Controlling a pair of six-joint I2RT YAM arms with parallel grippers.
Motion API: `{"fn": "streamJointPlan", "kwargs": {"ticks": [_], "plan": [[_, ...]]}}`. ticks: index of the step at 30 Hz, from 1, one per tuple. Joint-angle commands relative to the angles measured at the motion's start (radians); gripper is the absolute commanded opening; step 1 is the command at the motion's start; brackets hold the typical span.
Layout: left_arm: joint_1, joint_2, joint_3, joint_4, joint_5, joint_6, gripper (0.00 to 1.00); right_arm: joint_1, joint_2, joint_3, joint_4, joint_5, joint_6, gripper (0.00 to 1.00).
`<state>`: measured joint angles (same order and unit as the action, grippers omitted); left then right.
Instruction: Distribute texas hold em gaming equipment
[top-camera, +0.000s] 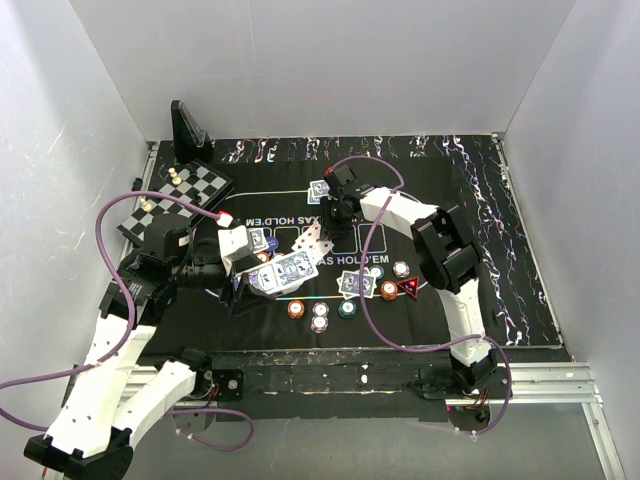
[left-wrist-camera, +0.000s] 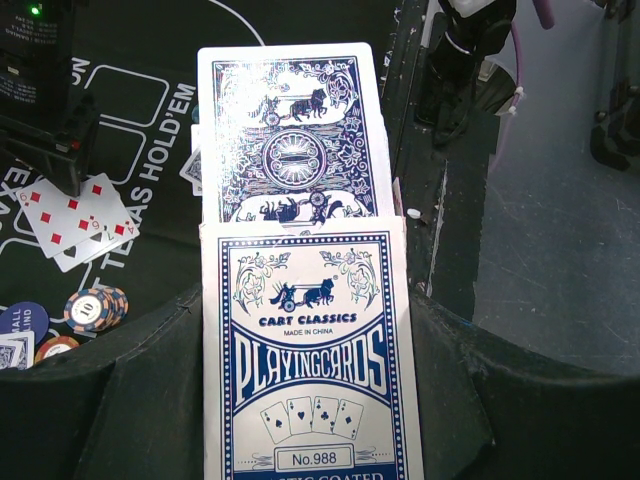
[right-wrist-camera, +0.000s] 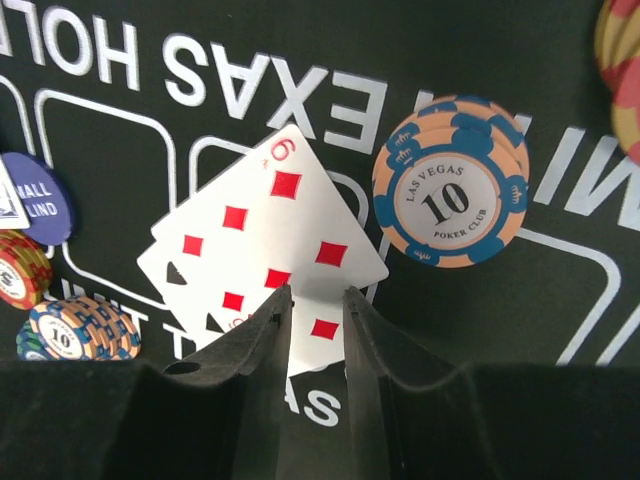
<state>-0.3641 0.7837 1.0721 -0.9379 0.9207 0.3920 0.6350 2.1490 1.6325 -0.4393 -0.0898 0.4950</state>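
Over the middle of the mat, your right pincer hangs at the edge of the fanned face-up diamond cards. Watch that spot: if you lower or swing from here, the tips could drag the fan askew or knock the orange-and-blue chip stack just beside it. The other worry is on your left. A blue-backed card stands well out of the card box, so tilting the box mouth-down, or a quick swing, could let it (and others behind it) slide out onto the mat.

Your right pincer's jaws stand a narrow gap apart with the top card showing through the gap; nothing looks clamped, and you cannot tell whether the tips touch the card. Your left pincer is closed on the card box, holding it above the left half of the mat.
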Motion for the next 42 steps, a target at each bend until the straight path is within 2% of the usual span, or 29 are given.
{"fn": "streamJointPlan", "kwargs": {"ticks": [1, 24, 42], "plan": [[-0.004, -0.009, -0.004, 0.028, 0.023, -0.005, 0.00, -0.001, 0.035, 0.050, 0.021, -0.031, 0.016, 0.35], [-0.004, -0.018, -0.014, 0.031, 0.023, -0.016, 0.00, 0.011, 0.124, 0.208, -0.022, -0.070, 0.033, 0.34], [-0.004, -0.020, -0.017, 0.033, 0.018, -0.019, 0.00, 0.045, 0.206, 0.265, -0.019, -0.133, 0.099, 0.34]]}}
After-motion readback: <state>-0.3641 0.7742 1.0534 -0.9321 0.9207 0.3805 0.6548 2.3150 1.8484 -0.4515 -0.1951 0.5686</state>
